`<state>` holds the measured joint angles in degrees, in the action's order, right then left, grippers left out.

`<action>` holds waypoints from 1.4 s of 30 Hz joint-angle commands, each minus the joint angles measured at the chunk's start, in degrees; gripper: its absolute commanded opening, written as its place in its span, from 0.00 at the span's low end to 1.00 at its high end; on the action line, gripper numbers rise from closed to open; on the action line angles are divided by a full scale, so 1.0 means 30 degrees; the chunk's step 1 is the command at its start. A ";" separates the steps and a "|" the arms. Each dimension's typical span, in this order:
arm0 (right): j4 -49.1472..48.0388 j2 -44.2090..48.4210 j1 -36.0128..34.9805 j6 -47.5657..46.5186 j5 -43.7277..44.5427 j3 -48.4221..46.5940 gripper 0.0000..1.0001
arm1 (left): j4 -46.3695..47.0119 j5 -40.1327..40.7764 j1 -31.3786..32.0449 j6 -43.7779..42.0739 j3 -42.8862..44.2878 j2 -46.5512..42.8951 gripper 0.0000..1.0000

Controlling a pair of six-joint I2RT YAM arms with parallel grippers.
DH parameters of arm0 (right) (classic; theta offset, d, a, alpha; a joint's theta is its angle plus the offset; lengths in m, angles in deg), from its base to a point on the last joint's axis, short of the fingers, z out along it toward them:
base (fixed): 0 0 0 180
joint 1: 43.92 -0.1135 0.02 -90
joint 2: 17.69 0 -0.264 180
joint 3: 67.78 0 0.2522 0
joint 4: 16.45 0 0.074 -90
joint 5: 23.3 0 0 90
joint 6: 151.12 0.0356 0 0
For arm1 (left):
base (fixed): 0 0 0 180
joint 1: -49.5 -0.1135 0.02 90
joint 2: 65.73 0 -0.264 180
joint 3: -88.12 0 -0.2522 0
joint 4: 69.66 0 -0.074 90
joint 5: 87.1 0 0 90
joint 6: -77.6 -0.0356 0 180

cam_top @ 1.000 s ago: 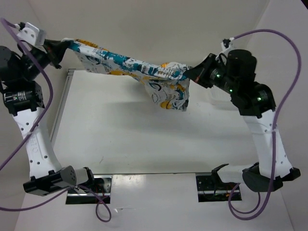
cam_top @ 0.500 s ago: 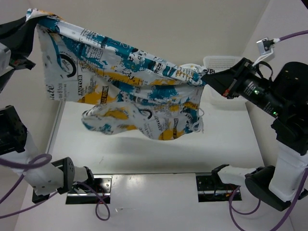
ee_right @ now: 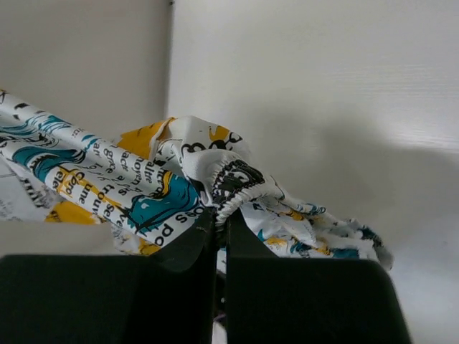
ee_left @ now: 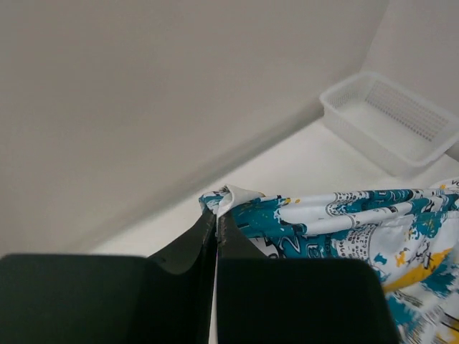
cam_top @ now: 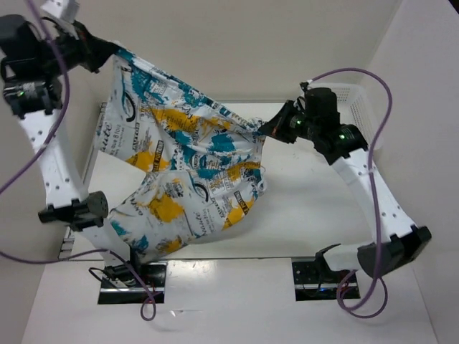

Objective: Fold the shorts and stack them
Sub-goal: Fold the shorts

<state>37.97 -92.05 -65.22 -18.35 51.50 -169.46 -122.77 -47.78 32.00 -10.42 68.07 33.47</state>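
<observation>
Your left gripper [cam_top: 106, 54], up at ten o'clock, is pinched tight on one corner of the shorts [cam_top: 183, 179]. Your right gripper [cam_top: 262, 130], at two o'clock, is clamped on another. The shorts hang spread between them over the table [cam_top: 315, 208], drooping toward seven o'clock.

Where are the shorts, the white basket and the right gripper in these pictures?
shorts [cam_top: 188, 168], top view, middle of the hanging cloth.
white basket [ee_left: 387, 118], left wrist view, bare mesh floor.
right gripper [cam_top: 263, 131], top view, between fingertips shut on the cloth.
</observation>
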 commanded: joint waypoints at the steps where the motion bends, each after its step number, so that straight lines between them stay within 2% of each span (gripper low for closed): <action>1: -0.0162 -0.1660 0.1065 -0.1188 0.3134 0.0947 0.00 | 0.2361 0.4206 -0.0144 -0.0659 -0.1205 0.1559 0.00; 4: -0.1570 -0.4149 0.1299 -0.1538 0.3134 0.0947 0.00 | 0.4236 0.3913 0.0324 -0.0659 -0.3520 0.3054 0.00; 9: -0.2246 -0.9939 0.1680 -0.3151 0.3661 -0.1420 0.00 | 0.5383 0.3679 0.1376 -0.0659 -0.5136 0.5252 0.00; 13: -0.1575 -1.2765 0.1914 -0.3356 0.2639 -0.4610 0.00 | 0.5178 0.3855 0.1613 -0.0659 -0.5602 0.6307 0.00; 15: -0.1369 -1.3236 0.1914 -0.3356 0.2403 -0.5406 0.00 | 0.5555 0.3855 0.1613 -0.0659 -0.7291 0.5755 0.00; 20: -0.0957 -1.2743 0.1914 -0.3764 0.1993 -0.5031 0.00 | 0.6875 0.3154 0.1613 -0.0659 -1.2626 0.2184 0.00; 22: -0.0957 -1.1926 0.1914 -0.3766 0.1730 -0.3891 0.00 | 0.7896 0.2861 0.1613 -0.0659 -1.4968 0.0112 0.00; 23: -0.1160 -1.1601 0.1914 -0.3766 0.1727 -0.3452 0.00 | 0.8251 0.2569 0.1613 -0.0659 -1.7329 -0.0627 0.00; 26: -0.1512 -1.0340 0.1914 -0.3561 0.1552 -0.1489 0.00 | 0.8460 0.2566 0.1613 -0.0659 -2.0215 -0.3148 0.00; 27: -0.1514 -1.0077 0.1914 -0.3561 0.1378 -0.0614 0.00 | 0.8634 0.2392 0.1613 -0.0659 -2.1993 -0.3734 0.00; 31: -0.1514 -0.8466 0.1914 -0.3561 0.1112 0.1267 0.00 | 0.8667 0.2214 0.1613 -0.0659 -2.4933 -0.7128 0.00; 37: -0.1104 -0.6385 0.1914 -0.3942 0.0905 0.2586 0.00 | 0.6034 0.1570 0.0998 -0.0659 -2.6227 -1.0592 0.00; 42: -0.0430 -0.4134 0.1914 -0.3942 0.0907 0.4780 0.00 | 0.4798 0.3147 0.0998 -0.0659 -2.9943 -1.3808 0.00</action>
<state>34.41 -109.74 -60.00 -29.13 54.19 -158.20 -104.96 -39.76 35.26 -10.97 -16.86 -3.78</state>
